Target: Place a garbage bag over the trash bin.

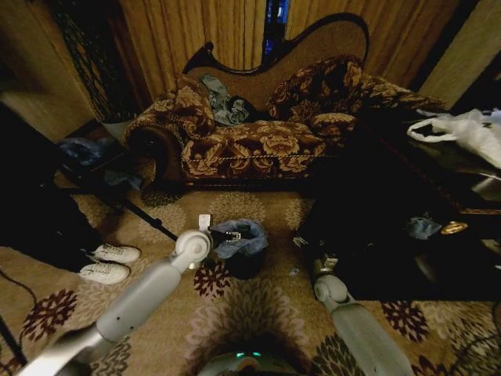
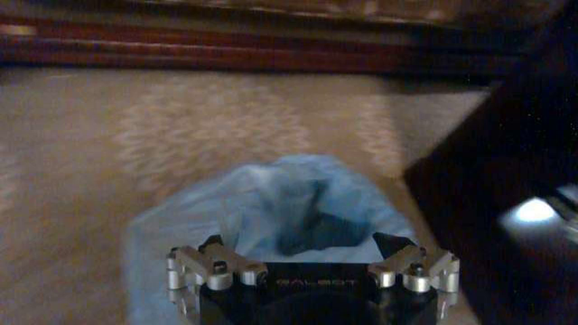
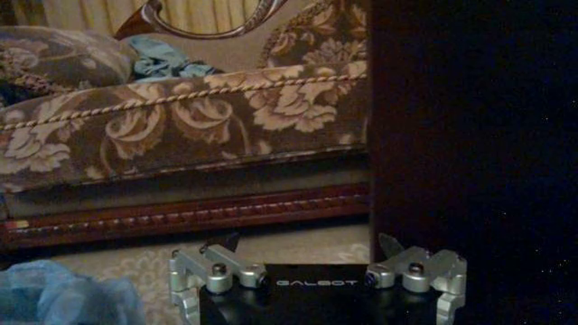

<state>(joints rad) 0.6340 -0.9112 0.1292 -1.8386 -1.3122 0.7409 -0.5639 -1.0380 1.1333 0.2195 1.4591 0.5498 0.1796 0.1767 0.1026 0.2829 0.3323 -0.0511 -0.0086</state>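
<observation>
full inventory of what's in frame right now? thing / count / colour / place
garbage bag: 1, light blue, draped over the bin's rim, on the carpet before the sofa
trash bin: 1, black, under the bag
sofa: 1, brown floral, behind the bin
cloth: 1, blue-grey, on the sofa
sneakers: 2, white, carpet, robot's left
white plastic bag: 1, dark table, robot's right
left gripper: open, right above the bag's mouth
right gripper: open, low beside the table, facing the sofa

Dim, warm light; deep shadows; left wrist view blurred
</observation>
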